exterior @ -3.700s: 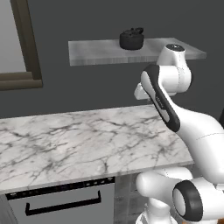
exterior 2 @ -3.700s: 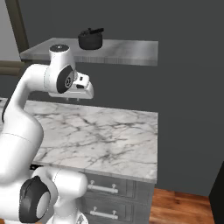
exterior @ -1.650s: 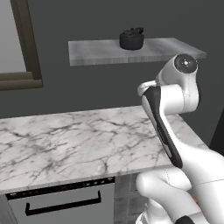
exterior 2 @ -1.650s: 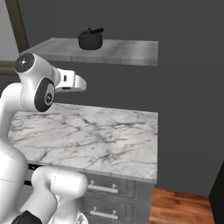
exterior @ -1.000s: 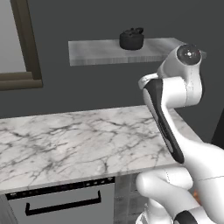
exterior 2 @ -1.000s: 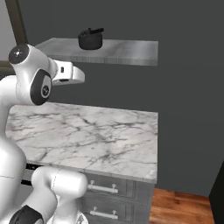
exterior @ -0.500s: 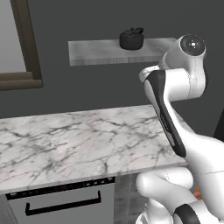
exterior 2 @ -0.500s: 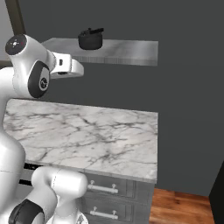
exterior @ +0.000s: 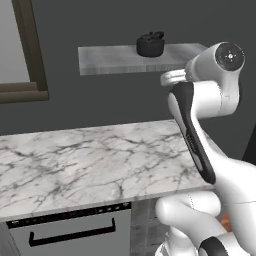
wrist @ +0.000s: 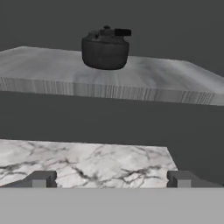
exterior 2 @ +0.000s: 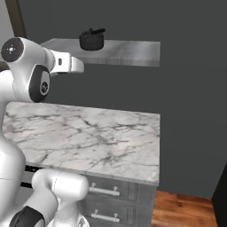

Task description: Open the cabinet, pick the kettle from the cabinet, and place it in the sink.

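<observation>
End effector: the end effector stands wide open and empty; its two dark finger tips rise far apart at 7 and 5 o'clock of the hand view, with nothing between them.

Arm: over the last few seconds the hand has risen from just above the desk to about the level of the shelf edge, and the wrist now points toward the shelf. In the right base view the hand sits at 10 o'clock, a little below and at 7 o'clock of the kettle.

Meaning for the task: the kettle sits on an open shelf, with no opened cabinet in view; this reads as the approach to the pick. The hand is well apart from the kettle, so a further reach up and forward seems needed before any closing.

Kettle: the kettle is small, squat, round and matte black, with a small lid knob on top and a short dark part projecting toward 2 o'clock. It stands upright.

Kettle position: on the grey marbled shelf, set back from its front edge; at 12 o'clock in the hand view, and at 12 o'clock of the left base view.

Desk: the marble-topped desk lies below the shelf, with a dark drawer front and handle under it.
</observation>
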